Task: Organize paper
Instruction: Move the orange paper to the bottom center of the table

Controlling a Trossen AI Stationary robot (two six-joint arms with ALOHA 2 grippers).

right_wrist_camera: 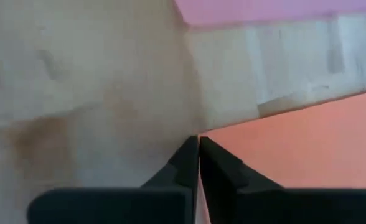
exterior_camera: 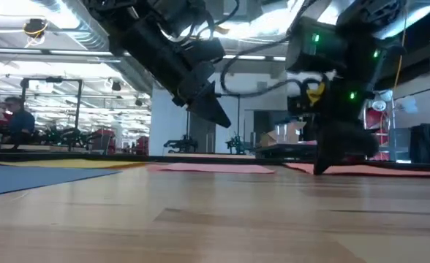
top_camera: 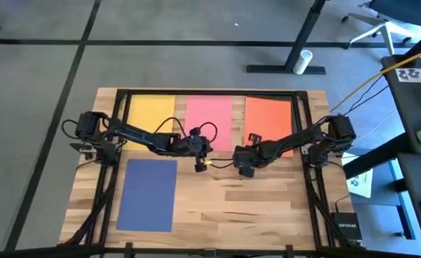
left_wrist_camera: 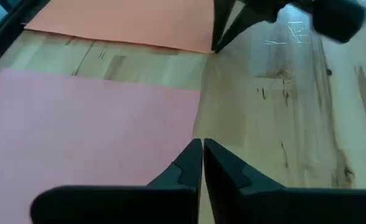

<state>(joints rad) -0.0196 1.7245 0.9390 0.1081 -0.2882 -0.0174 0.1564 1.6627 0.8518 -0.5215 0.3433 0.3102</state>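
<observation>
navy sheet [top_camera: 147, 194] | long axis front-to-back | square to table [top_camera: 268, 201]

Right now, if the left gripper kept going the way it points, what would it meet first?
Probably the right gripper, whose tips sit at the orange sheet's corner. The left gripper, shut, points over bare wooden table beside the pink sheet. Depth is uncertain.

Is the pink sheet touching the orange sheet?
Apart. In the left wrist view a strip of bare wooden table lies between the pink sheet and the orange sheet.
</observation>
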